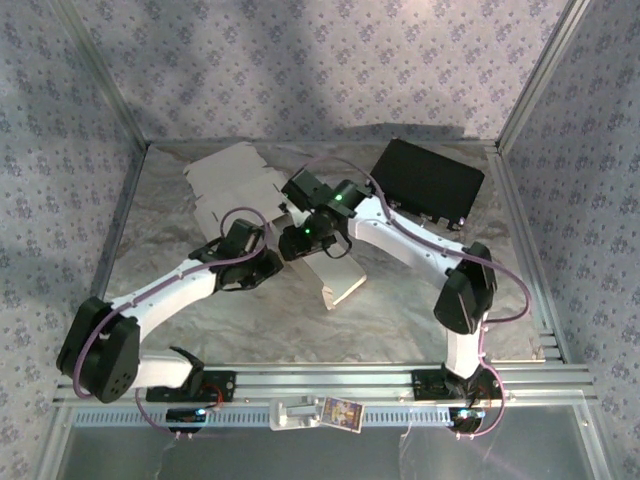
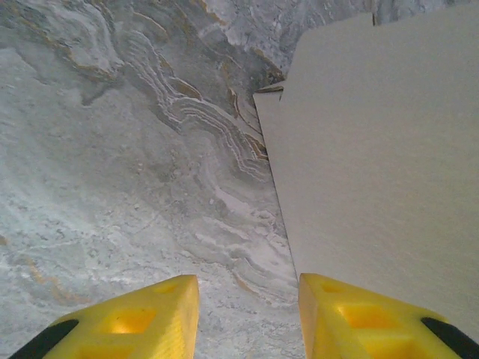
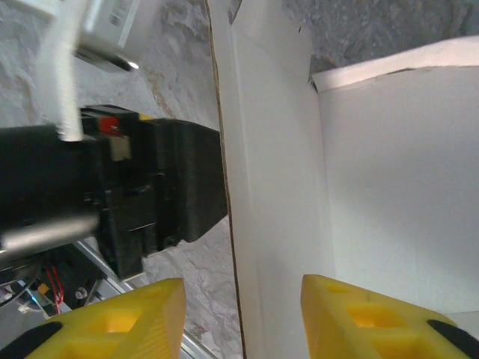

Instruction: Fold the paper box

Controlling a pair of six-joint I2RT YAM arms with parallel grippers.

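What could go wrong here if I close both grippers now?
The right gripper straddles an upright wall of the paper box; closing askew may crease it.
The left arm's wrist sits right beside that wall, so the arms could collide.
The left gripper has only table between its open fingers; it may shove the panel instead of gripping.

The paper box [image 1: 345, 285] is pale beige outside and white inside; the flat cardboard sheet [image 1: 232, 180] is beige too. The tabletop [image 1: 180, 215] is silvery grey with marble-like veins. The walls [image 1: 300, 60] are lilac with small flowers. The case [image 1: 428, 182] is black, the fingers [image 2: 142, 321] yellow, the arms [image 1: 165, 290] white with black joints
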